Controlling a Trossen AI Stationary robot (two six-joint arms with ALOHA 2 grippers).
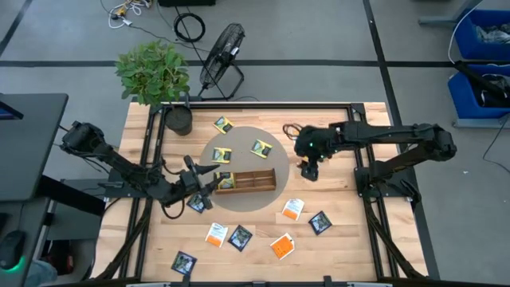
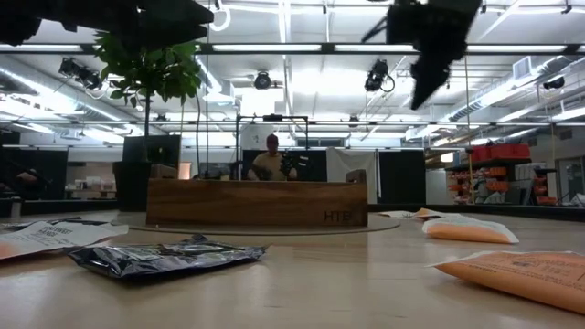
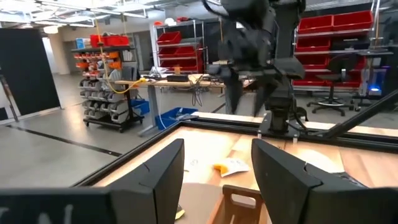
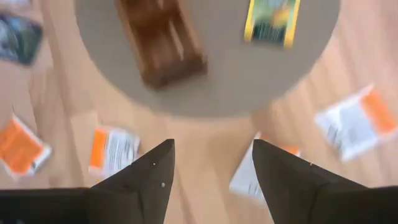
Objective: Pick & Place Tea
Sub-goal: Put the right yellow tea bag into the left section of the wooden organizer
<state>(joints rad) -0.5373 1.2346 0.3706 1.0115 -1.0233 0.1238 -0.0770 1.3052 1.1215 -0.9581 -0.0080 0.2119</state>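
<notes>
Wooden tray (image 1: 249, 180) on grey mat; my left gripper (image 1: 209, 177) open at its end, my right gripper (image 1: 309, 169) open, raised alongside.

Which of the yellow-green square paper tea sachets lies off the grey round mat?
The yellow-green sachet nearest the potted plant lies on bare wood beyond the grey mat; the other yellow-green ones lie on the mat.

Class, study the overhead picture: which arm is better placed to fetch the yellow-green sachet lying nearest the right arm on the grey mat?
Probably the right. Its open end effector hovers beside that yellow-green sachet; the left end effector sits at the tray's left end.
</notes>
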